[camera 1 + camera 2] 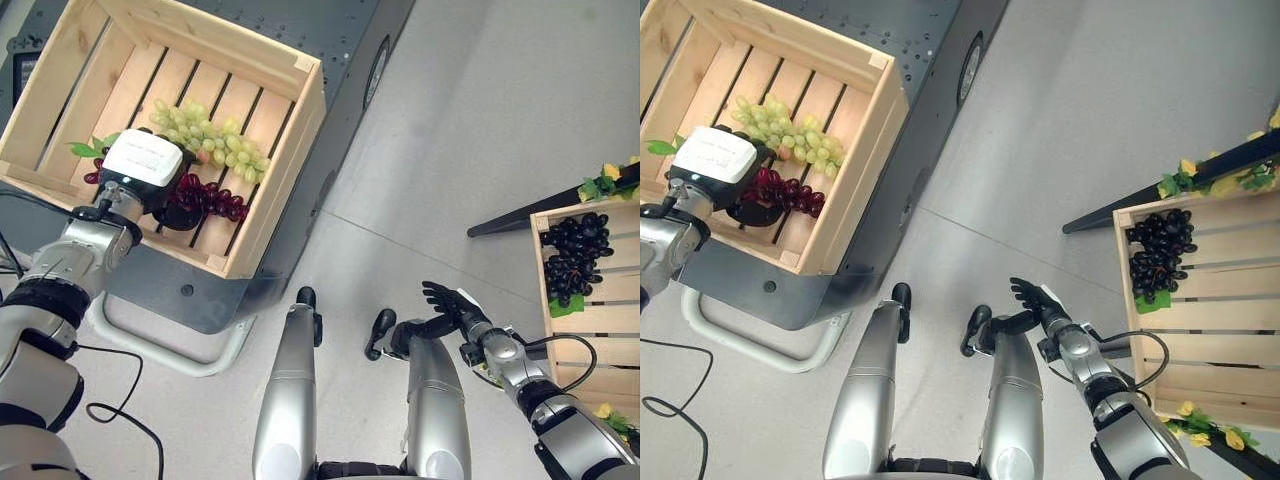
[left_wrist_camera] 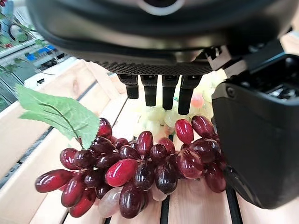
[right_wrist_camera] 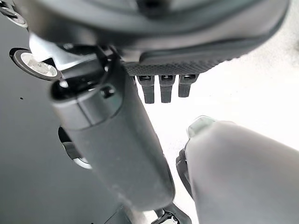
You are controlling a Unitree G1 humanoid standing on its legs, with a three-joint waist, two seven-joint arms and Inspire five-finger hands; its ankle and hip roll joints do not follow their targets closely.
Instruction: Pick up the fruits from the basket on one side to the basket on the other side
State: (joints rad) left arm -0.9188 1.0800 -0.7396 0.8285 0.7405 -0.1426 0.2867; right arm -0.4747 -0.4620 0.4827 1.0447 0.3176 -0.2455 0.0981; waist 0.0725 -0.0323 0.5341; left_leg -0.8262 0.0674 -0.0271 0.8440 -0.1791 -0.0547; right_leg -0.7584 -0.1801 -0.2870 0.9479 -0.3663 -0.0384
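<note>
Our left robot hand (image 1: 150, 172) hangs inside the left crate (image 1: 268, 195), its fingers (image 2: 150, 91) straight and released, the thumb standing apart; nothing is grasped. Directly under it lies the red grape bunch (image 2: 140, 170), on the crate's slats, with its long axis running across the line of our fingers and its green leaf (image 2: 63, 115) at one end. The green grape bunch (image 1: 212, 143) lies just beyond, a little apart from the red one. Our right robot hand (image 1: 452, 304) hovers open over the floor, well apart from this fruit, near the right crate (image 1: 585, 325), which holds the black grape bunch (image 1: 576, 255). We judge the left hand nearer; it needs to drop and close.
</note>
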